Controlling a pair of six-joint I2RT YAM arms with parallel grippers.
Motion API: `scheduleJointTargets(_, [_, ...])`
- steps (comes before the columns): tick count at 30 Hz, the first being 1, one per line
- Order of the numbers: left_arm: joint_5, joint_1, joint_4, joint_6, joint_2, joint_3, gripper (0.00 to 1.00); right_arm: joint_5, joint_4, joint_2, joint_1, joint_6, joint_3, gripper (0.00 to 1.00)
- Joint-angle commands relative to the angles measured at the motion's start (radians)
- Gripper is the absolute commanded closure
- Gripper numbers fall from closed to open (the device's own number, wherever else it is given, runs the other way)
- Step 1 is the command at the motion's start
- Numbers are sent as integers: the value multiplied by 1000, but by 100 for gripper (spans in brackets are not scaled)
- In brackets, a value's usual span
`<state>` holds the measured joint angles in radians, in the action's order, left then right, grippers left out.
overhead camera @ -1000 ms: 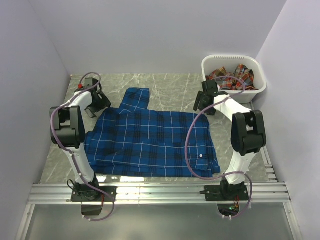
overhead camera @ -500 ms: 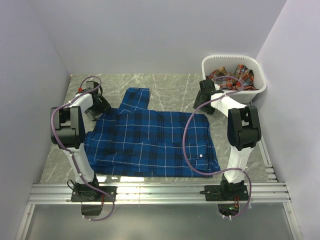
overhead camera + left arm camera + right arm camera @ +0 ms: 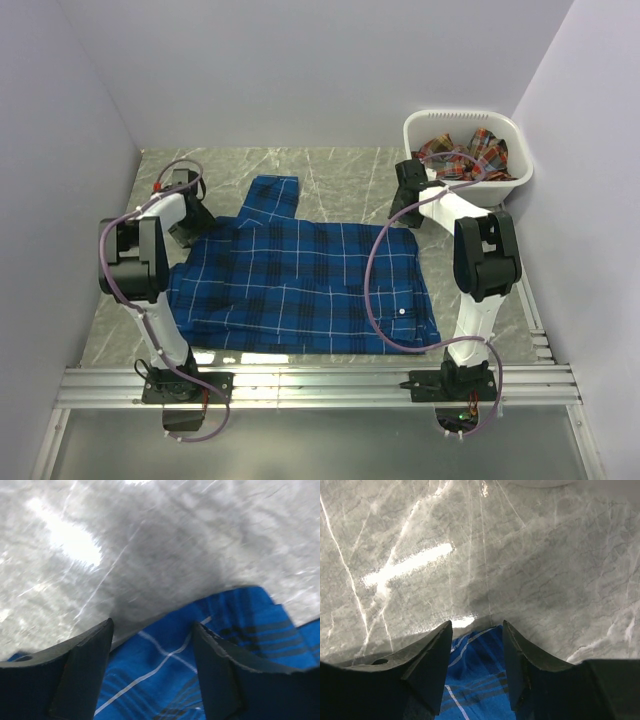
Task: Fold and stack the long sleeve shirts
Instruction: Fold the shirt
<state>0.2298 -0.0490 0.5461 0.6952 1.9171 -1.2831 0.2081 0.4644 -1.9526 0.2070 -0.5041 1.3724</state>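
Both arms have dropped lower since a second ago, so I now see my left gripper (image 3: 152, 630) and right gripper (image 3: 476, 630), jaws apart but narrower, each straddling a far corner of the blue shirt (image 3: 300, 285), which lies flat on the table (image 3: 340, 165), unpinched.

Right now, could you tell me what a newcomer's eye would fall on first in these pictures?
The royal blue plaid shirt, spread flat across the middle of the marble table. Next, the white basket at the far right corner, with the red-orange plaid shirt bundled inside. The left fingers and right fingers stand open over the blue shirt's far edge.
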Motion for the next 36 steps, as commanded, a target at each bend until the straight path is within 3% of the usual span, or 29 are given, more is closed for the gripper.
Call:
scheduleJointTargets(1, [22,-2,74,0,0,73,28,-65,114,1,25,-2,-41,47])
scheduleJointTargets(11, [49,-126,77,10,-79,226,30,-122,144,79,46,29,-128,44])
scheduleJointTargets(16, [34,-137,43,4,-110,240,27,-101,76,150,58,32,-171,43])
scheduleJointTargets(25, [-14,-134,-18,-23,-177,241,20,31,85,139,43,58,11,39])
scheduleJointTargets(32, [2,-120,-31,-34,-219,252,18,-81,100,161,58,88,48,37])
scheduleJointTargets(36, [5,-115,-18,-28,-208,255,18,-133,79,162,97,64,-50,40])
